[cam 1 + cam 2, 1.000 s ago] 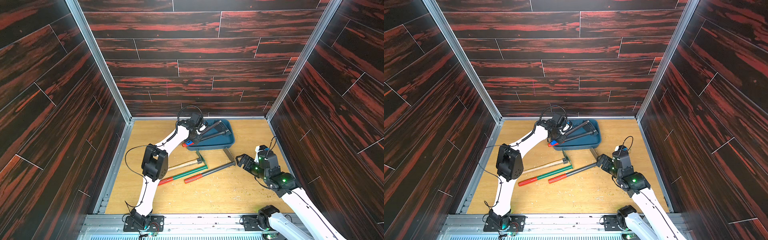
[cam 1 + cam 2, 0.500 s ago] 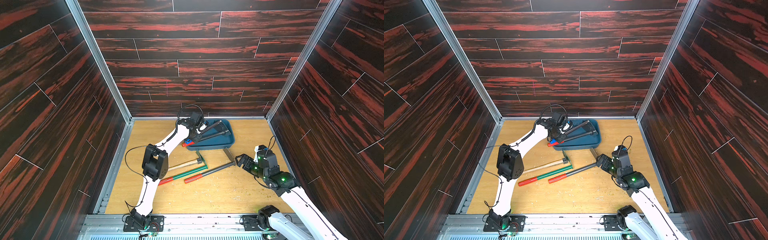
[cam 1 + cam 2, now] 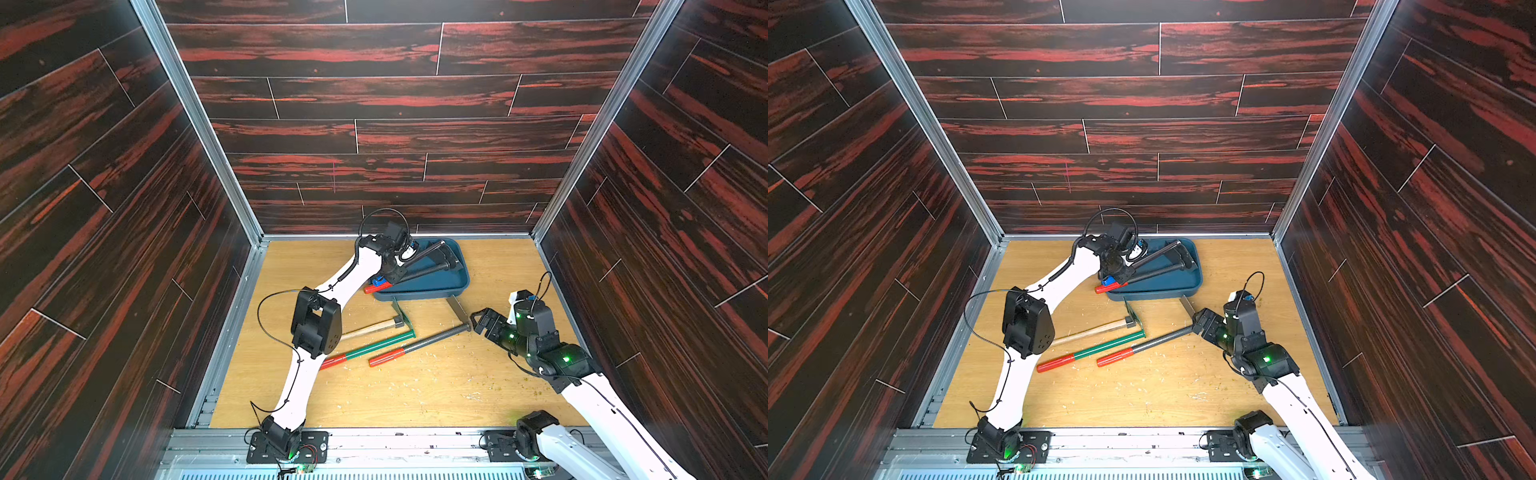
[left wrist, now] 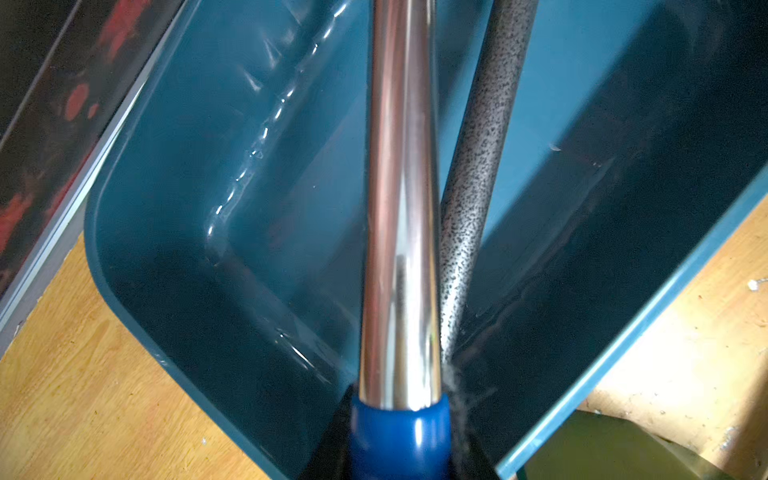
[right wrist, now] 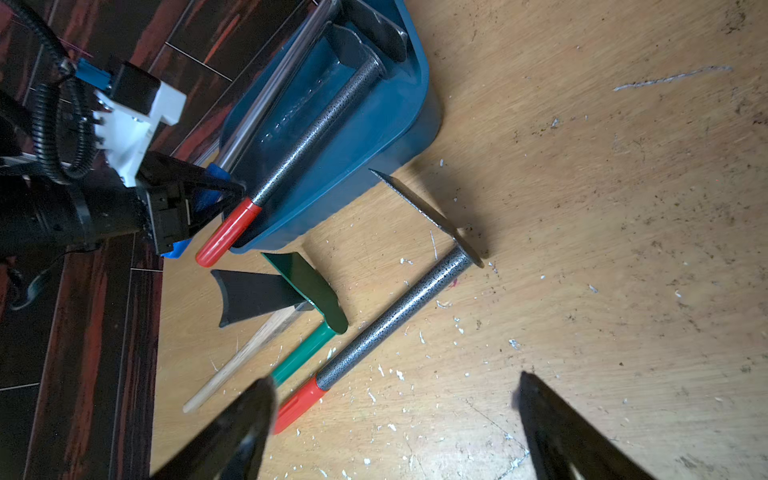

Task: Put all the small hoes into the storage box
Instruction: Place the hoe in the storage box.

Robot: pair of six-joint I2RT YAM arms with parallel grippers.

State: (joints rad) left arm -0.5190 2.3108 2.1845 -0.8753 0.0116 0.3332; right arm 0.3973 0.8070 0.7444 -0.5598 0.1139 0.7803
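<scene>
Left wrist view: left end effector (image 4: 401, 444) clamps the blue grip of the small hoe (image 4: 401, 208), chrome shaft slanting over the storage box (image 4: 145, 166); likely rigid, head-heavy, slick. Right end effector (image 5: 395, 436) gapes empty near the box.

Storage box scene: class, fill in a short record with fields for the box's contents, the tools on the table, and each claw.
Box contents: storage box holds the boxed grey hoe, red grip over the rim, and the head end of the chrome hoe
Left claw: shut on the chrome hoe's blue grip
Right claw: open, by the loose grey hoe's head, holding nothing
On table: wooden-handled hoe, green hoe, loose grey hoe
</scene>
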